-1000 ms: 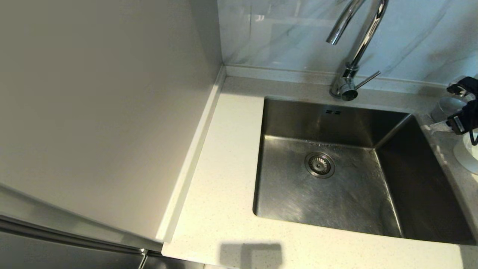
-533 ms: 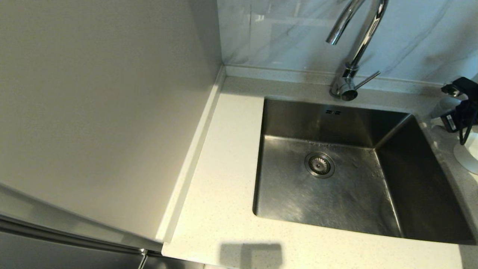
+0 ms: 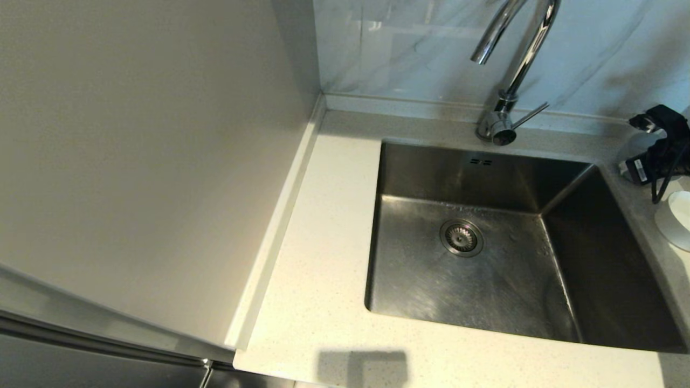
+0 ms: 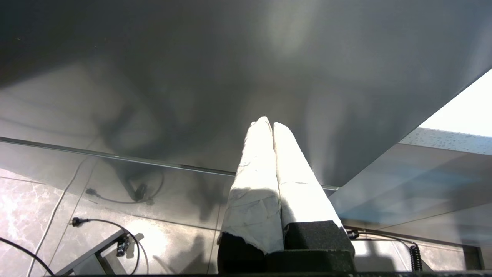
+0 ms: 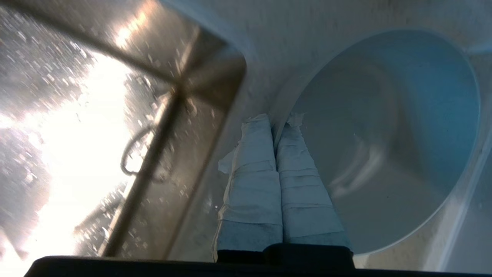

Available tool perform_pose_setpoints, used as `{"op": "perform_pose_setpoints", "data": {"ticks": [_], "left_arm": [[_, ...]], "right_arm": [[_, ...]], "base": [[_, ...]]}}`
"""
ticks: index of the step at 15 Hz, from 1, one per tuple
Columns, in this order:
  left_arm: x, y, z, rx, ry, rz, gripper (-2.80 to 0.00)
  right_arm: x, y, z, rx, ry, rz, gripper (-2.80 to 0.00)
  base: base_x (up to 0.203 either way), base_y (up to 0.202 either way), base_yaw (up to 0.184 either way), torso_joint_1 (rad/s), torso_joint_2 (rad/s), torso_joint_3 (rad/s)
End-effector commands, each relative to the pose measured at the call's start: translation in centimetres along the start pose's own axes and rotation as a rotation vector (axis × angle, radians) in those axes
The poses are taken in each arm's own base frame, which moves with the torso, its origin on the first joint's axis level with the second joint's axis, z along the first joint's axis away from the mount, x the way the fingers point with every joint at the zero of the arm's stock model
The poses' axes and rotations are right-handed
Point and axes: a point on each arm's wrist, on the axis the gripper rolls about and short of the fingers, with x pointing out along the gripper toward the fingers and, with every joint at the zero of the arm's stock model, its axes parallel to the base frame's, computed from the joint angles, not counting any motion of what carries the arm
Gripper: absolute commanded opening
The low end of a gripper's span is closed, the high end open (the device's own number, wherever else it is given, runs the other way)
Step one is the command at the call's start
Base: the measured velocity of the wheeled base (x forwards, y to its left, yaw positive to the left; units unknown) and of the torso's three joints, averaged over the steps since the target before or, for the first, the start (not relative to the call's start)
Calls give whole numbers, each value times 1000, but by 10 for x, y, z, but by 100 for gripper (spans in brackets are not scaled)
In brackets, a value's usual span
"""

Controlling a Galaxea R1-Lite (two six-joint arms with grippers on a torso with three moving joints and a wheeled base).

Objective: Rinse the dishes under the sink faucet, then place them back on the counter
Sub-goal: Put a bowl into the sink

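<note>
The steel sink fills the middle, with the chrome faucet behind it; no water shows at the spout. On the counter strip right of the basin, my right gripper is shut on the rim of the light grey bowl, one finger inside and one outside. In the head view only its black wrist and a sliver of that bowl show. The white bowl sits nearer, at the right edge. The pink bowl is out of view. My left gripper is shut on nothing, parked low by a cabinet front.
The speckled counter runs left of and in front of the sink, bounded on the left by a beige wall panel. The faucet's side lever points right. A round drain strainer sits in the wet basin floor.
The right gripper, now shut on the grey bowl, has moved a little towards the back wall and to the left. The left arm has stayed put.
</note>
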Motion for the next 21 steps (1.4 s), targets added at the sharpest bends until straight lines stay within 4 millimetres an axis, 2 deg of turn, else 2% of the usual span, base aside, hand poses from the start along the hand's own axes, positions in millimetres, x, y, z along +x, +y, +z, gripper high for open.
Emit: {"op": "perform_pose_setpoints", "data": {"ticks": [1, 4, 7, 9, 12, 15, 16, 18, 21], "left_arm": [[0, 0, 0, -1, -3, 1, -280], [0, 0, 0, -1, -3, 1, -280], [0, 0, 0, -1, -3, 0, -280], [0, 0, 0, -1, -3, 1, -280], [0, 0, 0, -1, -3, 1, -280], [0, 0, 0, -1, -3, 0, -280], [0, 0, 0, 0, -4, 0, -280], [0, 0, 0, -1, -3, 1, -280], [0, 0, 0, -1, -3, 0, -280]], "right_arm": [[-11, 4, 13, -2, -56, 25, -280], [-36, 13, 35, -11, -124, 76, -280], [-68, 35, 53, -24, -122, 148, -280], [-81, 52, 50, -27, -82, 213, -280], [-86, 93, 25, -71, 18, 354, -280], [-83, 140, 9, -175, 76, 497, -280], [-76, 153, 6, -190, 95, 525, -280], [-50, 174, -2, -201, 94, 516, -280], [-8, 192, -16, -220, 79, 456, -280]], "base": [[0, 0, 0, 0, 0, 0], [0, 0, 0, 0, 0, 0], [0, 0, 0, 0, 0, 0], [0, 0, 0, 0, 0, 0], [0, 0, 0, 0, 0, 0], [0, 0, 0, 0, 0, 0], [0, 0, 0, 0, 0, 0], [0, 0, 0, 0, 0, 0], [0, 0, 0, 0, 0, 0]]}}
